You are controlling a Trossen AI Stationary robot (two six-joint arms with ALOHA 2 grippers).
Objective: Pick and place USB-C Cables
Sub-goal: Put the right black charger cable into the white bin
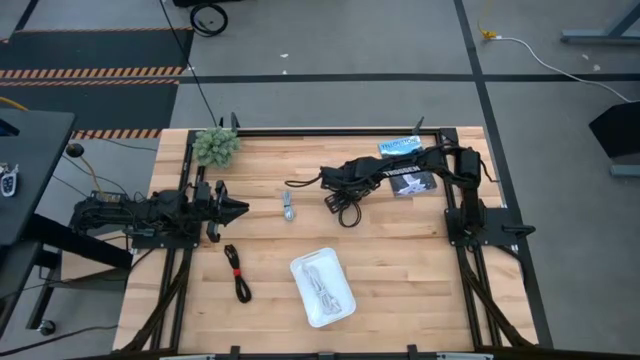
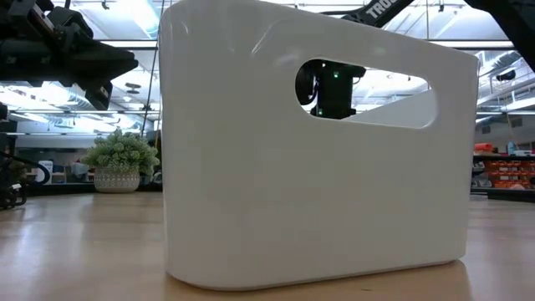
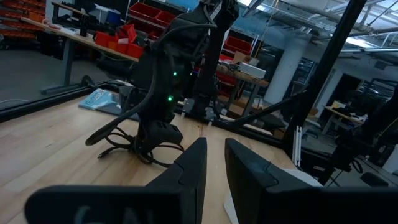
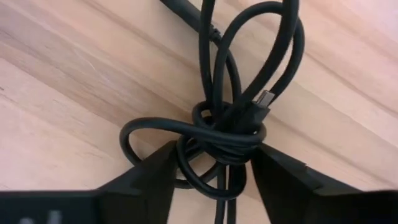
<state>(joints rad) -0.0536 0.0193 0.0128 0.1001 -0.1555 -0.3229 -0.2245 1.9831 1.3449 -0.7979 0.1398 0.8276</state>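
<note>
The right gripper (image 4: 211, 171) is down over the black cable (image 4: 227, 124), its 2 fingers spread to either side of the knotted middle of the bundle, close to it but not yet squeezing it. That is the thickest, firmest part, so closing there should lift every loop together rather than 1 strand. From above, this cable lies on the table (image 1: 400, 270) near its middle, under the tip of the right arm, which reaches in from the right side.

The left gripper (image 3: 214, 165) waits at the table's left side, pointing inward, its 2 fingers only a narrow gap apart and holding nothing.

Counted from above, there are 4 cables. 1 is the black one under the right gripper. 1 short grey cable (image 1: 288, 207) lies between the 2 arms. 1 black cable with a red tie (image 1: 236, 272) lies nearer the front on the left. 1 white cable (image 1: 320, 287) already sits in the white tray (image 1: 300, 268) at the front, so the tray looks like the drop-off place and 3 cables remain outside it. 1 blue-and-black packet (image 1: 400, 146) lies at the back right, and 1 potted plant (image 1: 216, 146) stands at the back left.
</note>
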